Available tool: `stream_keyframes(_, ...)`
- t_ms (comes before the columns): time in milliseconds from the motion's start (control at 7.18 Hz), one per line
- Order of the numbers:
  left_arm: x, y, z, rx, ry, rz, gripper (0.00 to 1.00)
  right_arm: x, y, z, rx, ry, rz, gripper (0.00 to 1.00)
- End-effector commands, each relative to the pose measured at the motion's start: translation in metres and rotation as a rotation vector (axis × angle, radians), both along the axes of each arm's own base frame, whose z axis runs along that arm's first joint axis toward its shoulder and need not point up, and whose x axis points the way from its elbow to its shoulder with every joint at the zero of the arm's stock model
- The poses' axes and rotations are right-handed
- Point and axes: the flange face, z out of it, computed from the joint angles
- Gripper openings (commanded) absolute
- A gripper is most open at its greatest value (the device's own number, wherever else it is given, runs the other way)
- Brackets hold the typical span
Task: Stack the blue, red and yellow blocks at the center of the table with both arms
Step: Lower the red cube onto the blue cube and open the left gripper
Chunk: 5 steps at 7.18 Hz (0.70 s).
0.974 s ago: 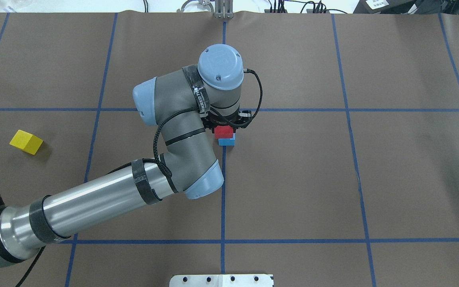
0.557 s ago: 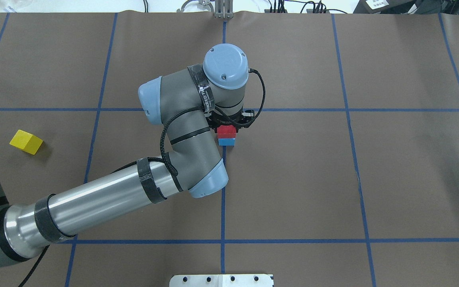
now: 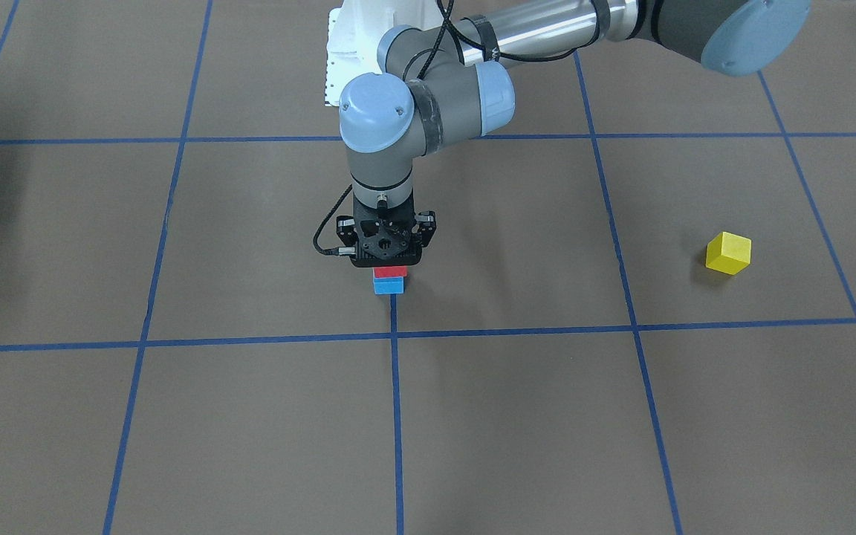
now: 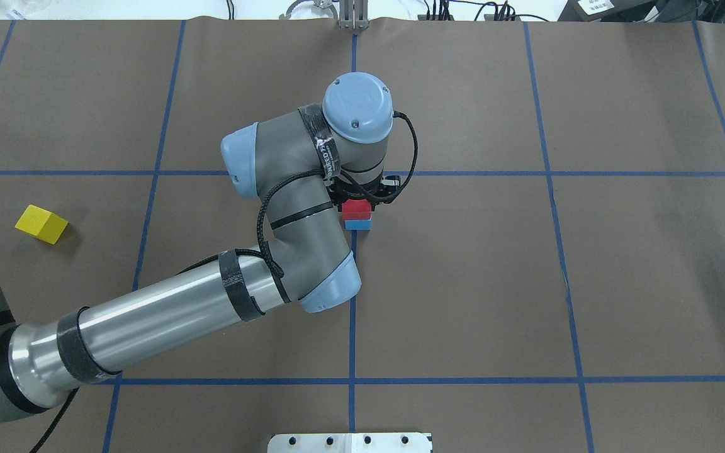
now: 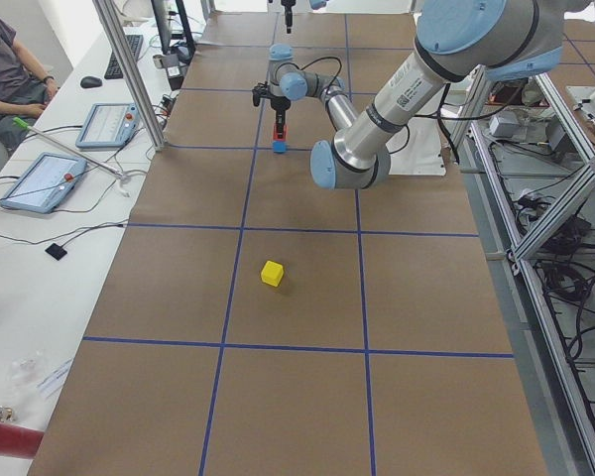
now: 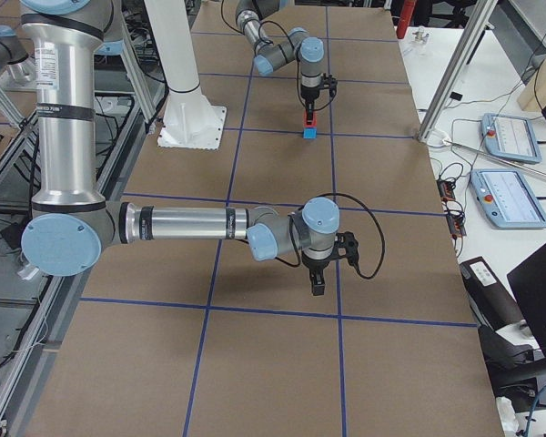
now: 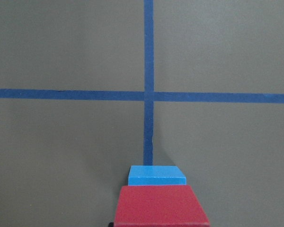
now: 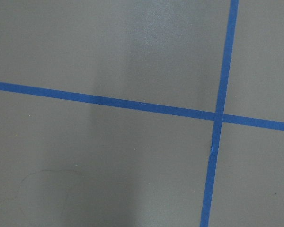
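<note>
My left gripper (image 3: 389,264) points straight down at the table's center and is shut on the red block (image 3: 389,272), which sits on or just above the blue block (image 3: 389,286). The overhead view shows the red block (image 4: 357,208) over the blue block (image 4: 357,224), with the fingers hidden under the wrist. The left wrist view shows red (image 7: 161,205) in front of blue (image 7: 156,175). The yellow block (image 4: 40,224) lies alone far on my left. My right gripper (image 6: 317,284) hangs above bare table far on my right; I cannot tell whether it is open.
Blue tape lines (image 4: 352,302) divide the brown table cover into squares. The white robot base plate (image 4: 350,442) is at the near edge. Tablets (image 5: 40,178) and a seated operator (image 5: 5,59) are beyond the far edge.
My left arm has shifted slightly to the right with the red block, bringing it squarely over the blue block. The yellow block has not moved.
</note>
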Motion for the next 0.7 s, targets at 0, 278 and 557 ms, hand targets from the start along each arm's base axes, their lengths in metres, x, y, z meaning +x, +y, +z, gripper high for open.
stream_keyframes(0,0.0003,-0.0002,0.0017,0.005,-0.004,0.0,0.0,0.0001,0.0005,0.0022,-0.004,0.001,0.0,1.0)
stream_keyframes(278,0.0048,-0.0039,0.0031,0.048,0.004,-0.011,0.0,0.0,-0.0001,0.0036,-0.004,0.001,-0.002,1.0)
stream_keyframes(557,0.0049,-0.0039,0.0044,0.055,0.002,-0.003,0.0,-0.0003,-0.0008,0.002,-0.003,-0.001,-0.001,1.0)
